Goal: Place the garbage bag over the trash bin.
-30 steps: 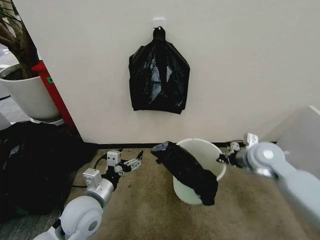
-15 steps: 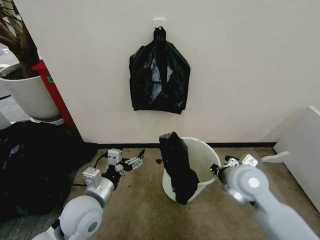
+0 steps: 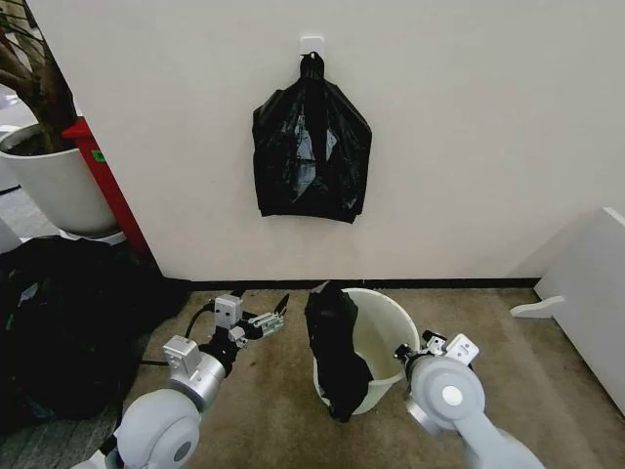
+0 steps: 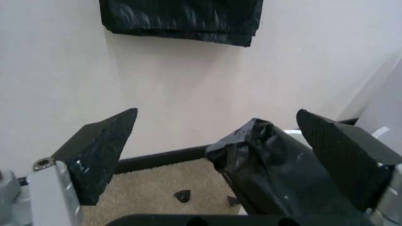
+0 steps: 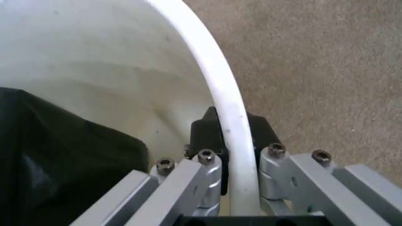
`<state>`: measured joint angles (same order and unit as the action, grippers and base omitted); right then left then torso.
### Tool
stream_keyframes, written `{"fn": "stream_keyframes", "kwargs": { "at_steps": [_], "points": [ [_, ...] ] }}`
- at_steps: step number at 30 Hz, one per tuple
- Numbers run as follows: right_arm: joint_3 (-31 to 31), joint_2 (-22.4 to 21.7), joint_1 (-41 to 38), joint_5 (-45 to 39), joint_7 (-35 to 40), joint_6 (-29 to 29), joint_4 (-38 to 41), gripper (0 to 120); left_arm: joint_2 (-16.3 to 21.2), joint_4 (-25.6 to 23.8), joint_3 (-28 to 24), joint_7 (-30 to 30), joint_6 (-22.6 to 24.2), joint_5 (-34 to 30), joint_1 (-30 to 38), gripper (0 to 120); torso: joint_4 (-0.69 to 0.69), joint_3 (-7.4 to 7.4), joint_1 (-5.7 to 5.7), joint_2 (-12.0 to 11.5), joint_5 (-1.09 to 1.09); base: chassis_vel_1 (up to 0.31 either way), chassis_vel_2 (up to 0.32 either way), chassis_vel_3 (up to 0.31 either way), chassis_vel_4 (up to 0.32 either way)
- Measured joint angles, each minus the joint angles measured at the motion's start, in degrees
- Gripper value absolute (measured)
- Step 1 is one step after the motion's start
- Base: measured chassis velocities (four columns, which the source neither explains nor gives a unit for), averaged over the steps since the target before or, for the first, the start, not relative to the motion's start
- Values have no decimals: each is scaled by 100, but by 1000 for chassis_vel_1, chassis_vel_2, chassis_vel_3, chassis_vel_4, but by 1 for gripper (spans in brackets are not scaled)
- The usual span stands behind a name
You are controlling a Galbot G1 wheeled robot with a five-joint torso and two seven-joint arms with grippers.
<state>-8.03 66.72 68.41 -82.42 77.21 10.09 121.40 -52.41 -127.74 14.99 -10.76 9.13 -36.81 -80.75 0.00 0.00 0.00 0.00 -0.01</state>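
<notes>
Down by the near rim, right pincer point(image 5: 231, 155) clamped on the bin point(image 3: 391, 322), tilting it. Across, garbage bag point(image 3: 335, 357) draped over the left rim; left pincer point(image 3: 269, 319) spread wide beside it. Next, probably: grabbing and spreading the bag.

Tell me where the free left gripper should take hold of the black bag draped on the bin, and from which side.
Probably the bunched top of the garbage bag, standing proud above the trash bin rim. Come from the bin's left, where the open left gripper already faces it; the bag shows between its fingers. The right gripper pinches the opposite rim.
</notes>
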Motion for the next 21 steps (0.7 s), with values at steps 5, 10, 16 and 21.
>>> {"fn": "stream_keyframes", "kwargs": {
  "at_steps": [5, 10, 16, 21],
  "points": [
    [-21, 184, -14, 127, -238, 37, -227, 0, -6, -12, 56, 47, -40, 10, -49, 100, 2, 0, 0, 0, 1, 0, 0, 0, 0],
    [-31, 163, 88, 139, -310, 144, -124, 14, 23, -88, 92, 118, -46, 9, -54, 100, 0, 0, 0, 0, 1, 0, 0, 0, 0],
    [12, 52, 328, 213, -449, 217, 224, 34, 39, -220, 170, 126, -77, -18, -122, 100, 0, 0, 0, -1, 0, 0, 0, 0, 0],
    [-30, -133, 469, 320, -469, 260, 543, 51, 64, -293, 211, 123, -83, -58, -139, 100, 1, 0, 0, -1, 1, 0, 0, 0, 0]
  ]
}}
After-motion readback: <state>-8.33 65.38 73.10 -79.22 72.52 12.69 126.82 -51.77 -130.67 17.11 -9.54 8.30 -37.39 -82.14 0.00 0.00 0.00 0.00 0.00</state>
